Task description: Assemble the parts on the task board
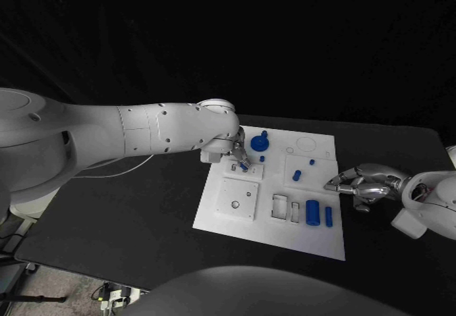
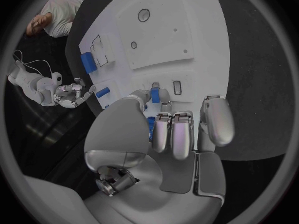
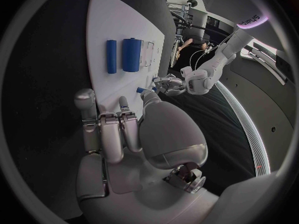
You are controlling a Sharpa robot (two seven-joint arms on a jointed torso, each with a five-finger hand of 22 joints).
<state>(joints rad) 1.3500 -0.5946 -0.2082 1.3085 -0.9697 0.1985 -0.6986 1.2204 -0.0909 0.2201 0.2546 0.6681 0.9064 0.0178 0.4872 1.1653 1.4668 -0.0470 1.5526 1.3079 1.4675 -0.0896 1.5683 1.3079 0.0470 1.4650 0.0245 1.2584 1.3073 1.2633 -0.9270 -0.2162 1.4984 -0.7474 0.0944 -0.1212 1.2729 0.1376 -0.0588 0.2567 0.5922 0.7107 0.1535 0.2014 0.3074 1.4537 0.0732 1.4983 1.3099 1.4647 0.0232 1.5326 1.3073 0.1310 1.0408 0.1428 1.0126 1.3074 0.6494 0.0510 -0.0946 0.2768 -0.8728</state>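
2 white, smooth-shelled arms with small dark screw holes. A thin pale cable trails behind the left arm (image 1: 142, 131). Silver hands: left hand (image 2: 168, 134), right hand (image 3: 134, 129), rounded glossy fingers (image 2: 216, 119).

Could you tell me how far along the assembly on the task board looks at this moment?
Early to midway, as far as I can tell. A round blue part already stands at the far end of the task board. The left hand holds a small blue part at the board near a slot. Two blue cylinders lie loose on the board, unplaced. The right hand waits beside the board, holding nothing.
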